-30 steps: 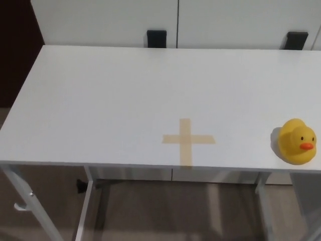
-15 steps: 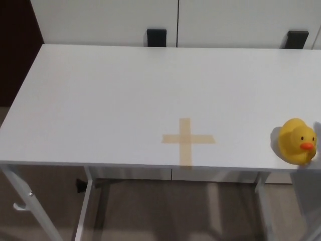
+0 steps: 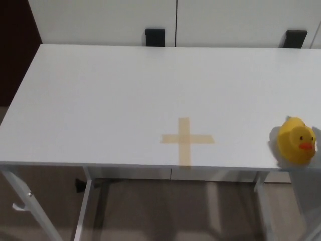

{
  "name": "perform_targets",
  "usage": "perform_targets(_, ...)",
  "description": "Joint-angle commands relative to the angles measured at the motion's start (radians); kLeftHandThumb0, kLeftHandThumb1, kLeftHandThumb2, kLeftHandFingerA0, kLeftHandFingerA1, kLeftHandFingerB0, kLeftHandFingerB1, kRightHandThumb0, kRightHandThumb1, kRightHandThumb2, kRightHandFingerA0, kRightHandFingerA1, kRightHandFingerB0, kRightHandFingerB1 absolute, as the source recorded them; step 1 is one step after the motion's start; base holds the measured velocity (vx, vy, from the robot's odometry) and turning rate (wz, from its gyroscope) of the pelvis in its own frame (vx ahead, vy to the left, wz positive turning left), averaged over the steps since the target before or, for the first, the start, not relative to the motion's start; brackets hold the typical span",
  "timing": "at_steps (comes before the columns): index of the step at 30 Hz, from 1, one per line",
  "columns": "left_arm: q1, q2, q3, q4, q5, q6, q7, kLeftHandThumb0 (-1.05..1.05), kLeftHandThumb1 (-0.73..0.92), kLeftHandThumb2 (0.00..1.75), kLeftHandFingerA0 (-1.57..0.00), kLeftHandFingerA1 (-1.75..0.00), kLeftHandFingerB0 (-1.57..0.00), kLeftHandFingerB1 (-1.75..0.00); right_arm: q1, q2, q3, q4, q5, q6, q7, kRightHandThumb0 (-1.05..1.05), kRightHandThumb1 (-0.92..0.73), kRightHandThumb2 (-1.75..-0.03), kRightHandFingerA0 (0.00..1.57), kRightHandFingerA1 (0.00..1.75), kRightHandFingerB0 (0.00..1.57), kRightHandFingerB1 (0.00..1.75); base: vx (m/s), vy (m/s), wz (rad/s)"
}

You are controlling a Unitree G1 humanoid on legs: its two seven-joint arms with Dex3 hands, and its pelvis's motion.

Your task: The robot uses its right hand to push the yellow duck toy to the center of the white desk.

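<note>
Meanwhile neither robot hand shows, so their state cannot be told. The yellow duck toy (image 3: 297, 140) sits at the white desk's (image 3: 110, 95) front right corner, well apart from the tape cross (image 3: 186, 139).

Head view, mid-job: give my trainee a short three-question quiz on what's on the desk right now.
1. True or false: the yellow duck toy sits on the tape cross.
2. Which edge of the white desk is the duck nearest? A) far left B) far centre C) near right
3. Fill in: the duck's beak is ____ in colour.

Key: 1 false, since the duck stands well to the cross's right, apart from it. 2 C. 3 orange. Neither robot hand is in view.
</note>
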Motion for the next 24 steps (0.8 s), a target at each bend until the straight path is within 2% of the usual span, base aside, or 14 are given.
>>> perform_targets(1,0.005,0.01,-0.005,0.001,-0.002,-0.028,0.005,-0.16,0.58,0.81,-0.88,-0.9,-0.88,-0.99,0.006,0.058,-0.006,0.049,-0.004,-0.069,-0.035,-0.76,-0.92,-0.8,0.18,0.45,0.2,0.41,0.0,0.0,0.0)
perform_targets(5,0.006,0.008,-0.012,-0.002,0.001,-0.025,0.008,-0.15,0.57,0.79,-0.87,-0.88,-0.86,-0.96,0.021,0.094,-0.012,0.06,-0.004,-0.093,-0.049,-0.78,-0.92,-0.8,0.19,0.46,0.21,0.41,0.0,0.0,0.0)
perform_targets(6,0.008,0.008,-0.01,0.002,-0.002,-0.026,0.005,-0.16,0.61,0.78,-0.85,-0.87,-0.84,-0.95,0.027,0.12,-0.018,0.072,0.009,-0.095,-0.05,-0.84,-0.92,-0.76,0.22,0.43,0.16,0.37,0.0,0.0,0.0)
perform_targets(7,0.012,0.007,-0.011,0.001,-0.003,-0.031,0.003,-0.13,0.59,0.85,-0.84,-0.85,-0.85,-0.95,0.033,0.138,-0.023,0.081,0.014,-0.1,-0.054,-0.82,-0.92,-0.76,0.22,0.43,0.13,0.37,0.0,0.0,0.0)
perform_targets(9,0.017,0.006,-0.012,-0.003,-0.002,-0.033,0.002,-0.13,0.59,0.85,-0.84,-0.86,-0.84,-0.96,0.04,0.152,-0.026,0.086,0.014,-0.108,-0.06,-0.8,-0.92,-0.77,0.22,0.44,0.13,0.37,0.0,0.0,0.0)
perform_targets(15,0.018,0.003,-0.01,0.0,-0.007,-0.027,0.002,-0.17,0.63,0.77,-0.88,-0.89,-0.88,-1.0,0.067,0.205,-0.025,0.105,-0.001,-0.134,-0.095,-0.83,-0.92,-0.78,0.24,0.45,0.13,0.38,0.0,0.0,0.0)
perform_targets(16,0.019,0.004,-0.011,0.0,-0.006,-0.027,0.0,-0.18,0.64,0.75,-0.83,-0.84,-0.83,-0.97,0.07,0.213,-0.024,0.103,-0.003,-0.133,-0.101,-0.81,-0.92,-0.77,0.26,0.45,0.15,0.37,0.0,0.0,0.0)
perform_targets(20,0.024,0.007,-0.023,0.001,0.005,-0.033,-0.004,-0.12,0.61,0.8,-0.82,-0.82,-0.82,-0.94,0.072,0.234,-0.021,0.097,-0.007,-0.123,-0.116,-0.82,-0.92,-0.76,0.26,0.41,0.15,0.35,0.0,0.0,0.0)
perform_targets(21,0.023,0.008,-0.025,0.004,0.007,-0.034,-0.004,-0.11,0.6,0.88,-0.83,-0.82,-0.84,-0.94,0.071,0.242,-0.021,0.092,-0.006,-0.121,-0.118,-0.8,-0.92,-0.79,0.27,0.44,0.14,0.36,0.0,0.0,0.0)
perform_targets(22,0.024,0.008,-0.027,0.005,0.008,-0.035,-0.004,-0.12,0.57,0.88,-0.86,-0.85,-0.87,-0.97,0.068,0.251,-0.017,0.083,-0.006,-0.117,-0.121,-0.78,-0.79,-1.13,0.22,0.53,0.11,0.47,0.0,0.0,0.0)
perform_targets(24,0.024,0.009,-0.03,0.006,0.008,-0.037,-0.004,-0.12,0.57,0.88,-0.86,-0.85,-0.87,-0.97,0.064,0.262,-0.013,0.072,-0.008,-0.111,-0.125,-0.78,-0.79,-1.13,0.22,0.53,0.11,0.47,0.0,0.0,0.0)
